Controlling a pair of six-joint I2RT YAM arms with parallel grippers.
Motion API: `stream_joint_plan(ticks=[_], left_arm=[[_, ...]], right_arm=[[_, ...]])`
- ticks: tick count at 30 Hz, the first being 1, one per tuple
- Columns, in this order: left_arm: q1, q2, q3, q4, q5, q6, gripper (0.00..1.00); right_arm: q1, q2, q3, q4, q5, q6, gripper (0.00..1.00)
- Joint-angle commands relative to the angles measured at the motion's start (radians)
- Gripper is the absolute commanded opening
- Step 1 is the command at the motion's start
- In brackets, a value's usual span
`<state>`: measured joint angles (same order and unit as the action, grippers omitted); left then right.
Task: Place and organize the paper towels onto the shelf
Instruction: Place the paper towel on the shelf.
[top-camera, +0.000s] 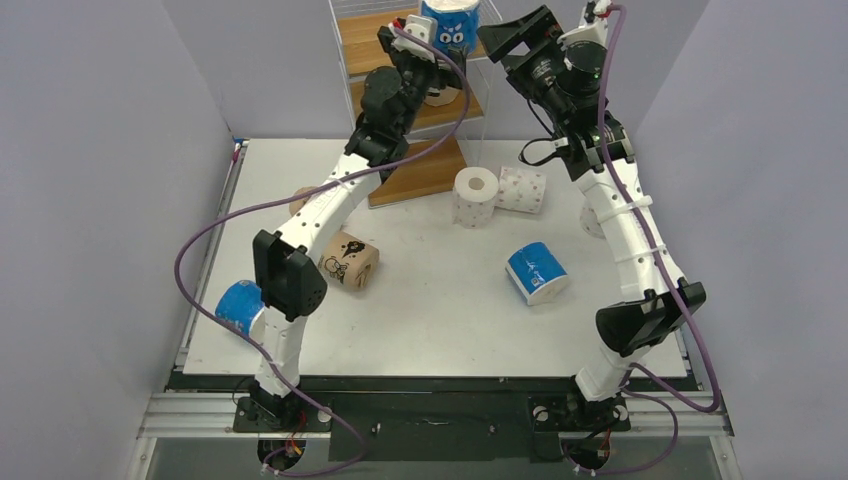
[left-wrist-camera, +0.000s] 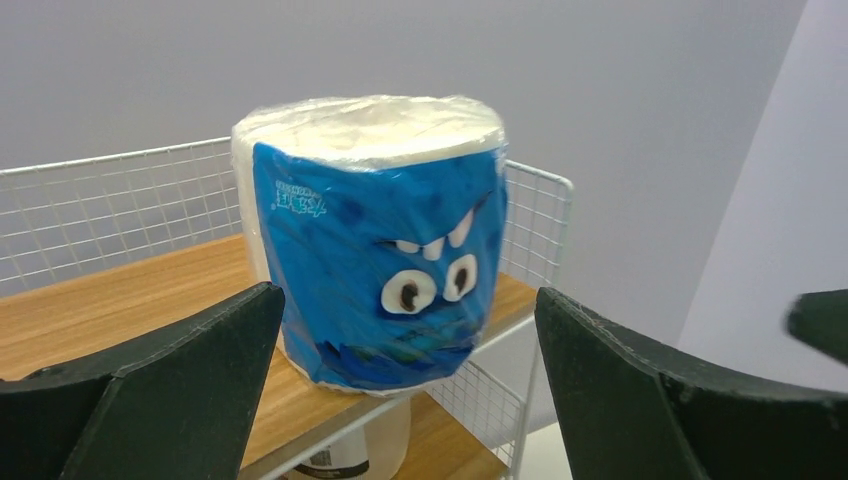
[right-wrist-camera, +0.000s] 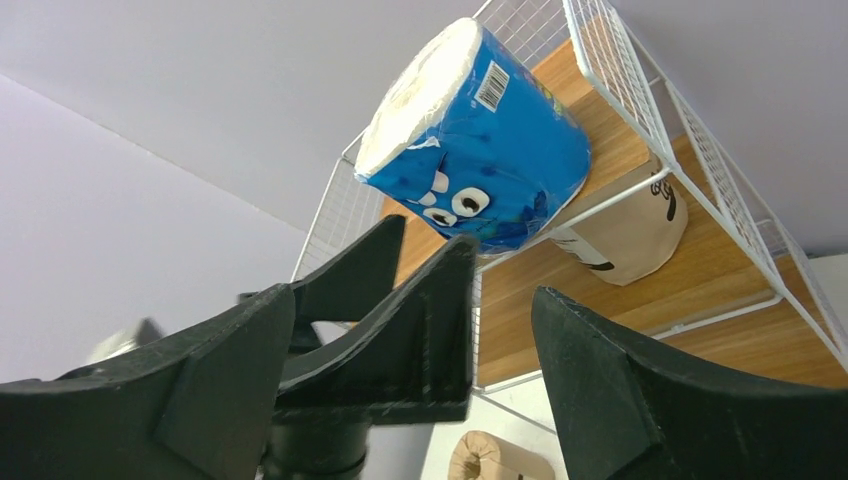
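A blue-wrapped paper towel roll (top-camera: 450, 24) with a monster face stands upright on the top board of the shelf (top-camera: 366, 52), at its right front corner. My left gripper (top-camera: 408, 42) is open just in front of it. In the left wrist view the roll (left-wrist-camera: 375, 240) stands beyond the gripper (left-wrist-camera: 410, 400), apart from both fingers. My right gripper (top-camera: 517, 40) is open and empty to the right of the shelf. The right wrist view shows the blue roll (right-wrist-camera: 480, 150), a tan roll (right-wrist-camera: 625, 230) on the middle board, and the right gripper (right-wrist-camera: 412, 293).
On the table lie two white rolls (top-camera: 475, 195) (top-camera: 522, 188), a blue roll (top-camera: 537, 272), a tan roll (top-camera: 348, 260), another tan roll (top-camera: 298, 200) behind the left arm, a blue roll (top-camera: 238, 305) at the left edge, and a white roll (top-camera: 590, 222) behind the right arm.
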<state>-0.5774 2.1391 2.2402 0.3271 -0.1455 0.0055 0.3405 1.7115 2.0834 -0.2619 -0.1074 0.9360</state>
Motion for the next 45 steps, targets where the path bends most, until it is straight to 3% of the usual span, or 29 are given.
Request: stream_joint_plan(ticks=[1,5,9,17,31,45], left_arm=[[-0.046,-0.230,-0.080,-0.004,-0.029,0.047,0.97],[-0.108,-0.402,-0.299,0.037,-0.123,0.072,0.96],[-0.149,-0.568,-0.517,0.068,-0.262,0.010,0.96],[-0.164,-0.861,-0.861,-0.016,-0.427,-0.272,0.96],[-0.160,-1.241,-1.299,-0.116,-0.492,-0.421,0.97],[-0.160,-1.472,-1.426,-0.312,-0.479,-0.485,0.96]], right_arm=[[-0.004,-0.057,-0.015,0.043,0.025,-0.067,0.83],[0.007,-0.033,-0.023,0.060,0.040,-0.129,0.77],[0.030,0.005,-0.027,0.125,0.040,-0.189,0.65],[0.105,0.093,0.073,0.090,0.093,-0.291,0.41],[0.122,0.215,0.151,0.097,0.089,-0.246,0.49],[0.117,0.261,0.170,0.166,0.138,-0.247,0.48]])
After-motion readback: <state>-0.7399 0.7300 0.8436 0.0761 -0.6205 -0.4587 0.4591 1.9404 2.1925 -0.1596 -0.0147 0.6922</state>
